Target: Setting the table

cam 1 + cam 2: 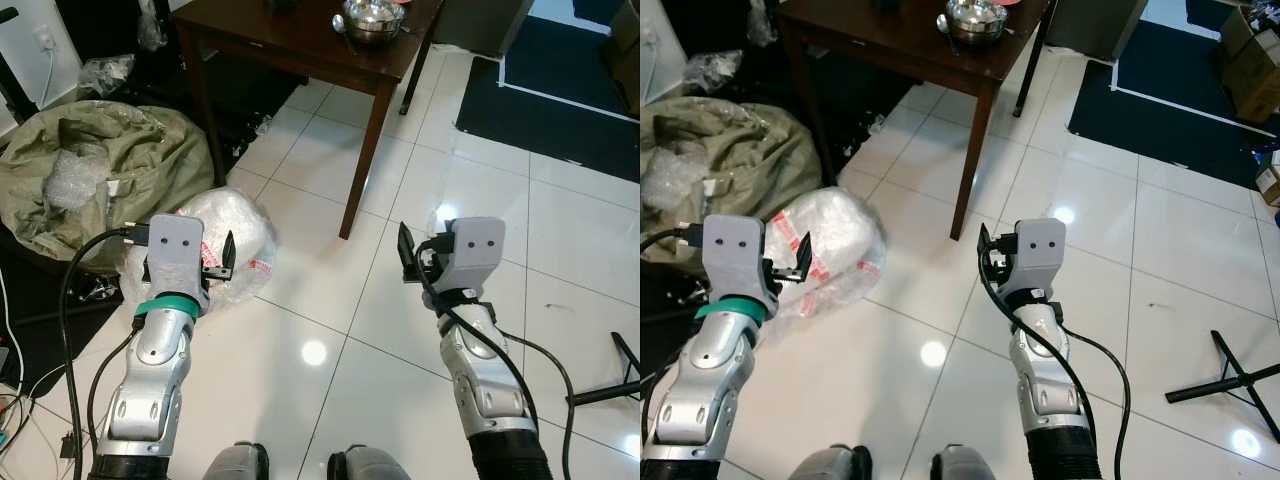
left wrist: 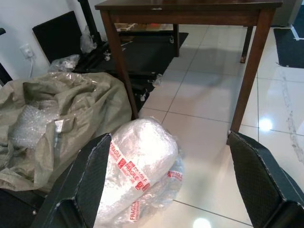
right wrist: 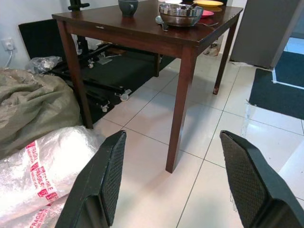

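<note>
Glossy white tiles [image 1: 470,190] run under us and up to the table [image 3: 142,28], a dark wooden square on four straight legs that we take as our landmark. On its top, toward the near-right corner, sits a rounded steel bowl [image 3: 180,14] with a spoon [image 3: 159,20] touching its side, a grey cup [image 3: 128,6] well apart from the bowl along the top, and flat yellow and pink plates [image 3: 209,4] behind the bowl (these are what we judge the setting will use). Our left gripper [image 1: 218,265] and right gripper [image 1: 408,258] hang in the air short of the table, fingers spread wide and holding nothing. Beside the table's near-left leg lies a soft bubble-wrap bundle [image 2: 142,161] banded with red-printed tape, and past it a crumpled olive sack [image 2: 61,114] stuffed with more plastic. To the table's right lies a dark mat [image 1: 560,100]. We judge the risks to be these: the bundle lies close to our left side and could catch a foot as we step in; the near leg [image 3: 180,104] stands between our arms and could be struck by the right arm; the polished tiles look slick; and the smooth steel bowl may slip from hard, narrow fingers.
</note>
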`<state>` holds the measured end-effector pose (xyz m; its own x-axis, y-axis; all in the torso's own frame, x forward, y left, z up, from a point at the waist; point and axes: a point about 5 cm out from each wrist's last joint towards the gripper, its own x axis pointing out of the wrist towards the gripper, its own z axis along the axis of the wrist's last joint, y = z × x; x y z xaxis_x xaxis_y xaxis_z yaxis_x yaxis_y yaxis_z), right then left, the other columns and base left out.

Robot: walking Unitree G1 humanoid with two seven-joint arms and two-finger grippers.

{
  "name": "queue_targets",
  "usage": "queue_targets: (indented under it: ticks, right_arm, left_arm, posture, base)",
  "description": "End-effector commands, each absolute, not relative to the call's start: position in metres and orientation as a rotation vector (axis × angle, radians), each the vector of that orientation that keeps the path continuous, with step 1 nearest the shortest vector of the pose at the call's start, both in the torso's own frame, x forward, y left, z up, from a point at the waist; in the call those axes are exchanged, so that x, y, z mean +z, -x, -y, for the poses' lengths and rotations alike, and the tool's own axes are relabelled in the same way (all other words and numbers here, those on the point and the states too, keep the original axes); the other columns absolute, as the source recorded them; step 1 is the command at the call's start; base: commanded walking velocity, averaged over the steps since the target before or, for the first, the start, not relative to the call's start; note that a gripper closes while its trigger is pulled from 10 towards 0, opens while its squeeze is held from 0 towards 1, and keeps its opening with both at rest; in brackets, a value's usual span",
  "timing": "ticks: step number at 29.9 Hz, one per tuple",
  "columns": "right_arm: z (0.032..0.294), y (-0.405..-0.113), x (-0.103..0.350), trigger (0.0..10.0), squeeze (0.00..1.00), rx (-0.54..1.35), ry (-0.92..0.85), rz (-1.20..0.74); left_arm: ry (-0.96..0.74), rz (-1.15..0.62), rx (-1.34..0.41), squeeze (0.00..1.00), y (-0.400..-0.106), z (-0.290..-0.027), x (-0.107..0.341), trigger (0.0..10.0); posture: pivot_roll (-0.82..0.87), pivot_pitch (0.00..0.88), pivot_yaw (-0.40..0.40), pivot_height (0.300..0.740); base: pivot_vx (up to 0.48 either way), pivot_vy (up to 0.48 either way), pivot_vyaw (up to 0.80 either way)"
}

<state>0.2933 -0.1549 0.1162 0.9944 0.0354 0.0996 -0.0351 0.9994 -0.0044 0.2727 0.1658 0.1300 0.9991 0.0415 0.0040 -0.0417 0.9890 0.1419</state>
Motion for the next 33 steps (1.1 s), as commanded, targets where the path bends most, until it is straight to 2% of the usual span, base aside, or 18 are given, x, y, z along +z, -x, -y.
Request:
queue_targets:
  ticks: [1, 15, 33]
  right_arm:
    - [0.1549, -0.2932, 0.1115, 10.0, 0.00, 0.033, 0.009, 0.078]
    - [0.1550, -0.2948, 0.1119, 10.0, 0.00, 0.040, 0.012, 0.075]
    - [0.1552, -0.2943, 0.1097, 10.0, 0.00, 0.032, -0.006, 0.059]
  left_arm:
    - [-0.147, -0.022, 0.039, 0.00, -0.2710, -0.1637, 0.1248, 10.0]
    - [-0.144, -0.024, 0.042, 0.00, -0.2702, -0.1626, 0.1235, 10.0]
    - [-0.146, -0.029, 0.040, 0.00, -0.2704, -0.1626, 0.1231, 10.0]
  posture:
    - [-0.03, 0.000, -0.008, 0.740]
    - [-0.04, 0.000, -0.012, 0.740]
    - [-0.04, 0.000, -0.004, 0.740]
  base:
    - [0.000, 0.000, 0.00]
    - [0.000, 0.000, -0.03]
    - [0.000, 0.000, -0.80]
